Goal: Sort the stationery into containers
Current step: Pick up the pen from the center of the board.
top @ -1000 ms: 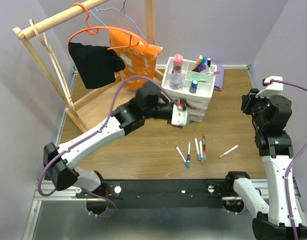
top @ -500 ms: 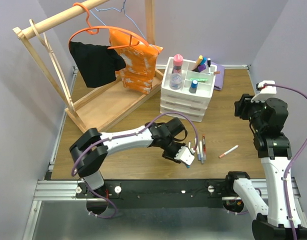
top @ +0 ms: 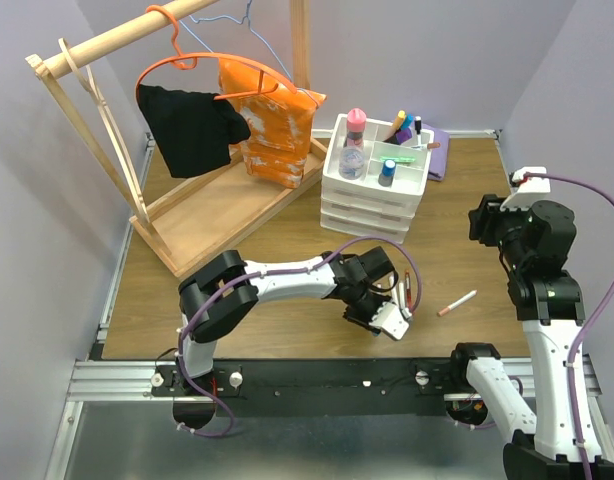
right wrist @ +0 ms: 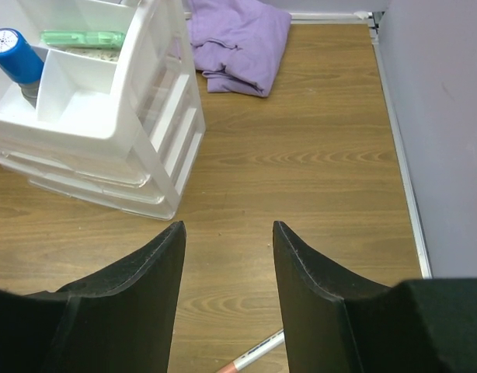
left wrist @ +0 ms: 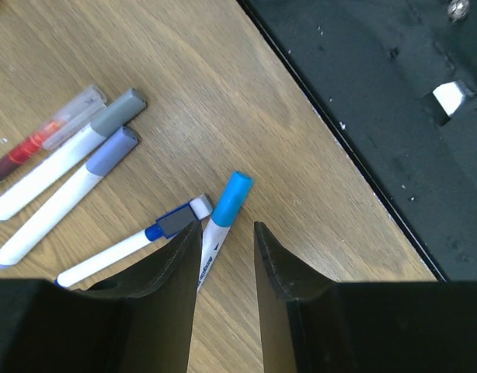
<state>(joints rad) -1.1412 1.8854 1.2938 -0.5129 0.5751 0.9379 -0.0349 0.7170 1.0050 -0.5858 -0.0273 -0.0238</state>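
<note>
Several pens lie loose on the wooden table. In the left wrist view my left gripper (left wrist: 227,227) is open over a light-blue-capped pen (left wrist: 223,211), whose barrel runs between the fingers close to the left one. Beside it lie a blue-and-grey pen (left wrist: 126,247), a purple-capped pen (left wrist: 67,194), a grey-capped pen (left wrist: 75,149) and a red pen (left wrist: 33,144). From above, the left gripper (top: 392,320) is low at the pen cluster (top: 406,290). An orange-tipped pen (top: 456,303) lies apart. My right gripper (right wrist: 228,227) is open and empty, raised right of the white organiser (top: 377,195), whose tray compartments (right wrist: 83,109) hold a blue-capped bottle (right wrist: 13,53) and a green highlighter (right wrist: 83,37).
A wooden clothes rack (top: 97,45) with a black garment (top: 192,125) and an orange bag (top: 272,120) stands at the back left. A purple cloth (right wrist: 238,39) lies behind the organiser. The black base rail (left wrist: 394,101) runs along the table's near edge, close to the pens.
My left arm swung from the organiser down to the pens near the front edge, and its jaws narrowed. The right gripper opened wider and shifted slightly.
</note>
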